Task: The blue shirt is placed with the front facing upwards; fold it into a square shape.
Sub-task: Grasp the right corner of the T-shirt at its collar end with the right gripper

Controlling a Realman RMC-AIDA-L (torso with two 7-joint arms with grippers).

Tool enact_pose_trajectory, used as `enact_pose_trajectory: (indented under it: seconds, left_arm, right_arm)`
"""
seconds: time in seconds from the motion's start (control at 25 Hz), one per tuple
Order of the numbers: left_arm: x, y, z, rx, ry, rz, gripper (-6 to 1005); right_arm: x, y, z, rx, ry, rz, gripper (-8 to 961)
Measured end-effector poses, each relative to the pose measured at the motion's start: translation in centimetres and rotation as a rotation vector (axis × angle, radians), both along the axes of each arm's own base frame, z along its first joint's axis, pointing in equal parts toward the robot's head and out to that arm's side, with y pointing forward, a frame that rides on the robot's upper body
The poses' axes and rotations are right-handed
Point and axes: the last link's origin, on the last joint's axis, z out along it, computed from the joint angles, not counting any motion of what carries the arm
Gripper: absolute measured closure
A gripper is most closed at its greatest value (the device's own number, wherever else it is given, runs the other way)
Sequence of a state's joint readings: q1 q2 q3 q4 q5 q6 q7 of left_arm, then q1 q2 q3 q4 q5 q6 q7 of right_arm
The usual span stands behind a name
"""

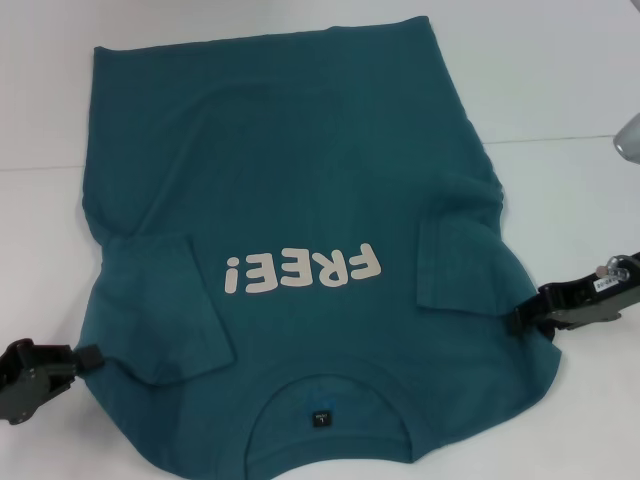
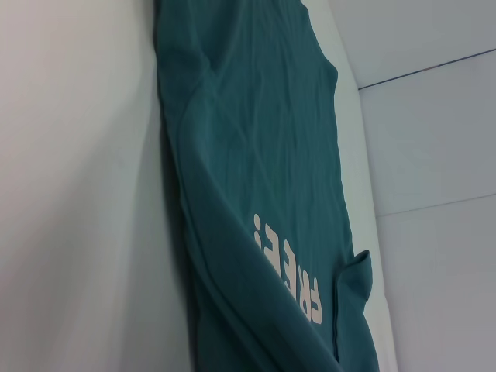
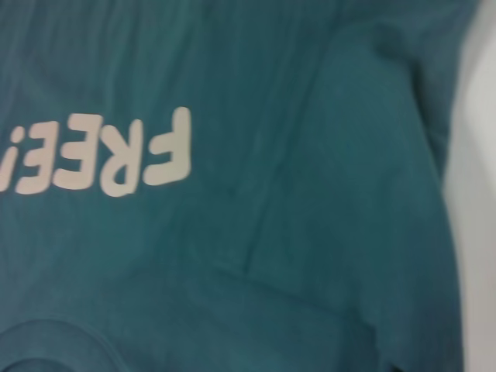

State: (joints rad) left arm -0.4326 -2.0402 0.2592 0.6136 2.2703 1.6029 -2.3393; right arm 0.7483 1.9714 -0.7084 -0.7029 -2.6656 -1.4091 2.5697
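At opposite side edges of the shirt (image 1: 300,180), left gripper (image 1: 90,357) and right gripper (image 1: 527,315) reach inward, the left clenched on its fabric, the right partly open

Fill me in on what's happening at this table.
A two-armed robot is working on a blue shirt spread front-up on a white table, collar toward the robot, "FREE!" lettering showing. Both short sleeves are already folded inward over the chest. The left gripper is at the shirt's left edge near the shoulder, and the right gripper is at the right edge. The body of the shirt is not yet folded into a square.
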Motion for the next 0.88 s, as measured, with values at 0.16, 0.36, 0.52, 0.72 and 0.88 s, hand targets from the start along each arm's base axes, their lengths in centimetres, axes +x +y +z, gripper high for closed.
enact_pose_trajectory:
  seconds: [0.16, 0.36, 0.52, 0.72, 0.88]
  left_arm:
    - [0.0, 0.0, 0.01, 0.001, 0.0, 0.0, 993]
    - [0.0, 0.0, 0.03, 0.002, -0.002, 0.001, 993]
    - [0.01, 0.02, 0.05, 0.004, -0.003, 0.001, 993]
    - [0.12, 0.08, 0.06, 0.011, -0.01, -0.001, 993]
    - [0.18, 0.14, 0.06, 0.011, -0.01, -0.003, 992]
  right_arm:
    - [-0.47, 0.22, -0.31, -0.006, 0.002, 0.012, 503]
    - [-0.52, 0.21, -0.43, -0.013, -0.005, 0.015, 506]
    - [-0.44, 0.06, -0.5, -0.02, -0.005, 0.013, 508]
    - [-0.15, -0.07, -0.4, -0.025, -0.019, 0.001, 511]
    - [0.03, -0.02, -0.46, -0.032, -0.057, -0.012, 513]
